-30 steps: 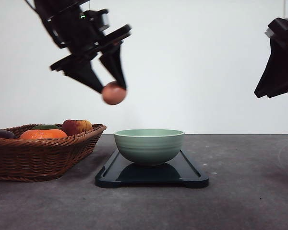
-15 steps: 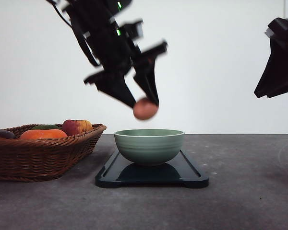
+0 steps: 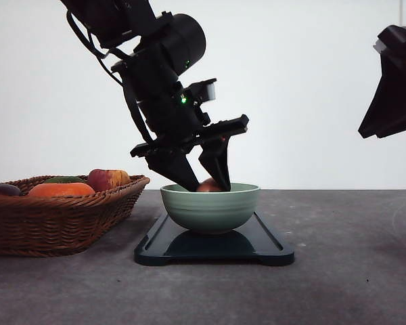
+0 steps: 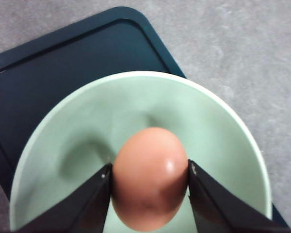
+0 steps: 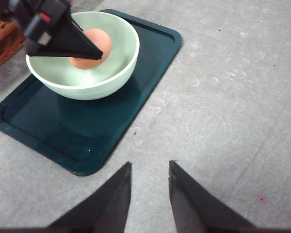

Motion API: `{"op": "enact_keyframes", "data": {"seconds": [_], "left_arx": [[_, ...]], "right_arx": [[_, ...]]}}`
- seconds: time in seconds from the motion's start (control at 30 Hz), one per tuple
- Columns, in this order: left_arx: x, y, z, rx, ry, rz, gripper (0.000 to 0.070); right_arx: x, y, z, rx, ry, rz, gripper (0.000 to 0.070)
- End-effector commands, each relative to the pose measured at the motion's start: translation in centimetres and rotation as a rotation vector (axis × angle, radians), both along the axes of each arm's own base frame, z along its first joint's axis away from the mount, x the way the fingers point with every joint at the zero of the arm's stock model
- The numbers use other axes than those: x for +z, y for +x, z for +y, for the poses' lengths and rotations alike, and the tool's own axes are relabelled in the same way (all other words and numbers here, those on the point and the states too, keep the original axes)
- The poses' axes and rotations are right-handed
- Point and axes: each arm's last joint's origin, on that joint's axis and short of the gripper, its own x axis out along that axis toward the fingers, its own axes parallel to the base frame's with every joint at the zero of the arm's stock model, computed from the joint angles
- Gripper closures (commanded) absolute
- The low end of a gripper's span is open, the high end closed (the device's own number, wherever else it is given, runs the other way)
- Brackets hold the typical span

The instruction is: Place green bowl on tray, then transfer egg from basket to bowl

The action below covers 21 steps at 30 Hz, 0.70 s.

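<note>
Left gripper (image 4: 149,177) pinches the egg (image 4: 149,177) inside the bowl (image 3: 210,206), seemingly just above the bottom — lower gently, then part the fingers slowly.

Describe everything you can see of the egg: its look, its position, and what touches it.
The smooth, brownish-orange oval egg has a small glossy highlight and a faint dark smudge near its lower end. It is clamped on two sides by the left end effector, whose black fingers press against it. It sits within the round pale sage-green bowl, about at rim level; contact with the bowl's floor cannot be told.
</note>
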Motion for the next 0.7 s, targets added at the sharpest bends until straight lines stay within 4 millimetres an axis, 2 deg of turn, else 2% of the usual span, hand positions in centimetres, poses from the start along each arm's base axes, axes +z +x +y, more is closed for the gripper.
{"op": "enact_keyframes", "data": {"seconds": [0.0,0.53,0.67], "left_arx": [[-0.7,0.3,-0.7,-0.016,0.009,-0.002,0.0459],[-1.8,0.6,-1.0,-0.019,0.016,0.005,0.0452],[-1.8,0.6,-1.0,-0.019,0.014,0.003,0.0301]], "right_arx": [[0.1,0.1,0.2,0.004,0.001,-0.006,0.0551],[0.1,0.1,0.2,0.004,0.001,-0.007,0.0551],[0.1,0.1,0.2,0.005,0.001,-0.007,0.0551]]}}
